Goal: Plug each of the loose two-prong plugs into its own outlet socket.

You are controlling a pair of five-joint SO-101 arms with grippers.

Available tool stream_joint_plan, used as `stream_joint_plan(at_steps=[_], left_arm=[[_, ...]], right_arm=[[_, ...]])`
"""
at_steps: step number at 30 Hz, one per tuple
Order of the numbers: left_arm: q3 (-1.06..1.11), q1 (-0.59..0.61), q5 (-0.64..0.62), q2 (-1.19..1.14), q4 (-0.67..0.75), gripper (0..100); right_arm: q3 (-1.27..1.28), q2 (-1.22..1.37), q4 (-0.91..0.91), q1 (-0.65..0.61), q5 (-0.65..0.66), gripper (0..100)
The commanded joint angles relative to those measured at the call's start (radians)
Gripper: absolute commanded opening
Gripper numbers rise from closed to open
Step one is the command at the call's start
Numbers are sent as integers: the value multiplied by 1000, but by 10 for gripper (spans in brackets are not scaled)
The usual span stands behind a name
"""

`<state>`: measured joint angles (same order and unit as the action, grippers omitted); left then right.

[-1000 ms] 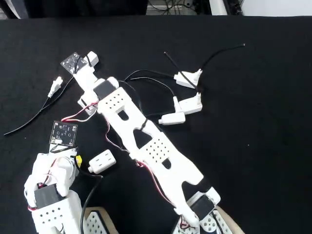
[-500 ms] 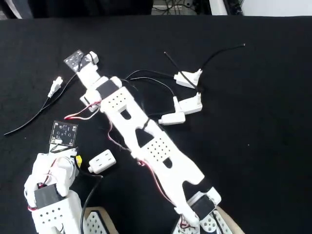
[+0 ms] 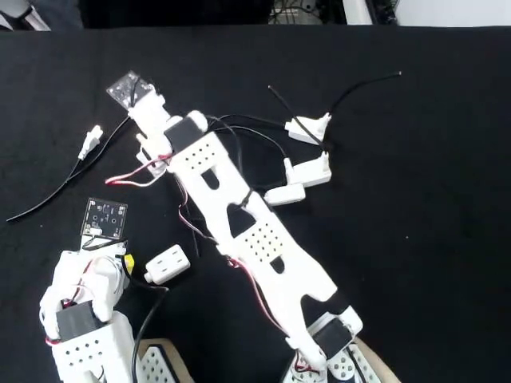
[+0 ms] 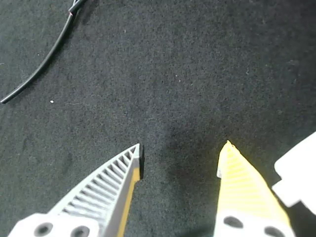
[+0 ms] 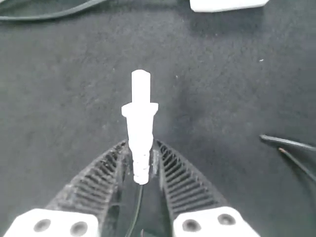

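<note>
Right hand (image 5: 140, 165) pinches one white plug (image 5: 140, 116); left hand (image 4: 182, 144) gapes.

Black tablecloth (image 3: 431, 239) spread flat, lint-speckled. Tangled cables (image 3: 295, 9) behind far edge; white panel (image 3: 455, 12) at far corner.

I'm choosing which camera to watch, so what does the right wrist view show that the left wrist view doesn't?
Right wrist view: the right gripper shut on a white plug. Left wrist view: the left gripper open above the black table, with an outlet socket near it. Both: the black table and a stretch of loose black cord.
</note>
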<state>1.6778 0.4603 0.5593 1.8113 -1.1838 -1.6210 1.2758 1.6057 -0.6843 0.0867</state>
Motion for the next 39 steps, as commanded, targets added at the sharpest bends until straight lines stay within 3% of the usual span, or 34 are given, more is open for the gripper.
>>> stream_joint_plan(at_steps=[1, 10, 17, 24, 31, 34, 39], left_arm=[[12, -2, 3, 9, 21, 249], [12, 2, 3, 9, 23, 249], [12, 4, 3, 9, 23, 249], [12, 4, 3, 9, 23, 249], [12, 5, 3, 9, 18, 249], [12, 5, 3, 9, 18, 249], [12, 5, 3, 9, 20, 249]], right_arm=[[-51, -205, 89, 11, 11, 11], [21, -579, 163, 38, 15, 11], [585, -1021, 161, 37, 60, 11], [1225, -1469, 155, -25, 535, 12], [1728, -1541, 127, -51, 1088, 12], [1949, -1508, -43, -23, 1206, 12], [2193, -1415, -456, 63, 1257, 12]])
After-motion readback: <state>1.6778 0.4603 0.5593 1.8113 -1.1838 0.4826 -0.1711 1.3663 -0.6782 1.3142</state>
